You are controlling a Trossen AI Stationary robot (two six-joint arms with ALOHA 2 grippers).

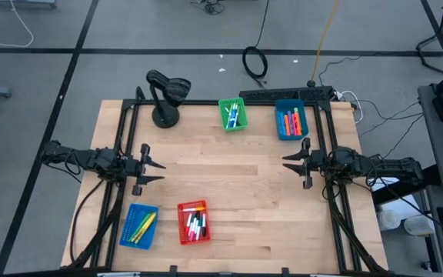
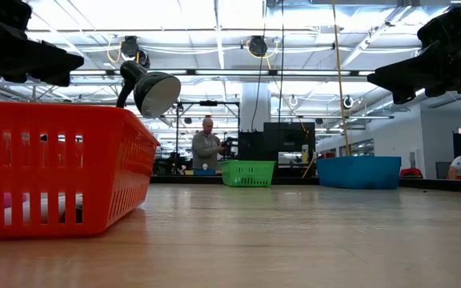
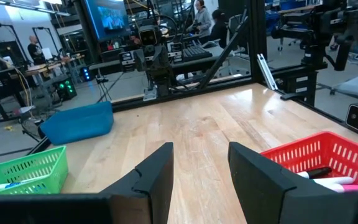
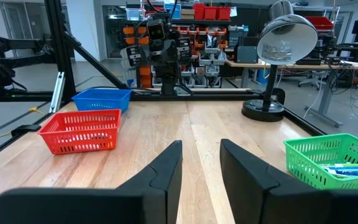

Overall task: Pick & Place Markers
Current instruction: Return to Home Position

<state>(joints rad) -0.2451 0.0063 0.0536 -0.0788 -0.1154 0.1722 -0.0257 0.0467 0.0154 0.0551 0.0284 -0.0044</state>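
Left gripper (image 1: pixel 162 171) at 9 o'clock, right gripper (image 1: pixel 285 163) at 3: jaws spread, empty. You park both level, clear of the red bin (image 1: pixel 192 205).

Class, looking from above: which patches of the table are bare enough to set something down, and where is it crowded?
The widest bare wood lies mid-table, between the open left gripper and right gripper. The near right corner, beside the red basket, is free. Crowded: the far edge, with lamp, green basket and blue basket.

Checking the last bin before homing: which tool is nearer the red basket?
Left. The left tool is over the table's left side, close to the red basket; the right tool is at the right side, much farther off.
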